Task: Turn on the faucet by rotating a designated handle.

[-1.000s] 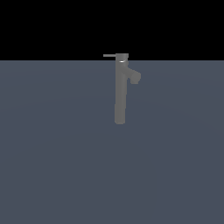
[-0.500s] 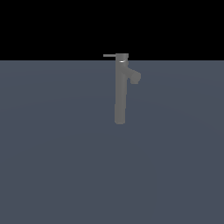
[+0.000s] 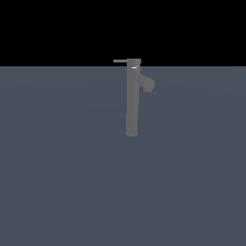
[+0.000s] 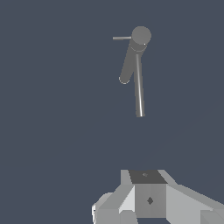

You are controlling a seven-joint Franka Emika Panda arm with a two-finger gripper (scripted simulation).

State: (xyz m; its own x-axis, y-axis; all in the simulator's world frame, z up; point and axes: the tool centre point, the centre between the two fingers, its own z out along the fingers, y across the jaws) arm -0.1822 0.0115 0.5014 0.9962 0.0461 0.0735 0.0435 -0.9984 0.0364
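- The end effector (image 4: 144, 205) shows only in the wrist view, as a blocky white and grey body at the frame's edge. Its fingertips cannot be made out, so I cannot tell whether they are apart or together.
- It touches nothing and is well apart from the faucet (image 4: 139, 87). Bare tabletop (image 4: 52, 131) lies between the two.
- From the wrist, the faucet is seen from above: a round cap, a thick column running away from it, and a slimmer spout (image 4: 128, 65) angling off beside the column.
- The handle (image 4: 121, 38) — a thin grey bar — sticks out sideways from the cap, pointing away from the column.
- In the exterior view the faucet (image 3: 132, 105) stands upright on the dark slate tabletop (image 3: 57, 182), near the middle of the frame, its top reaching the black background.
- There the handle (image 3: 120, 61) lies level and points to the exterior view's left — the spout (image 3: 146, 84) branches to the exterior view's right, just below the cap.
- The arm is out of sight in the exterior view.
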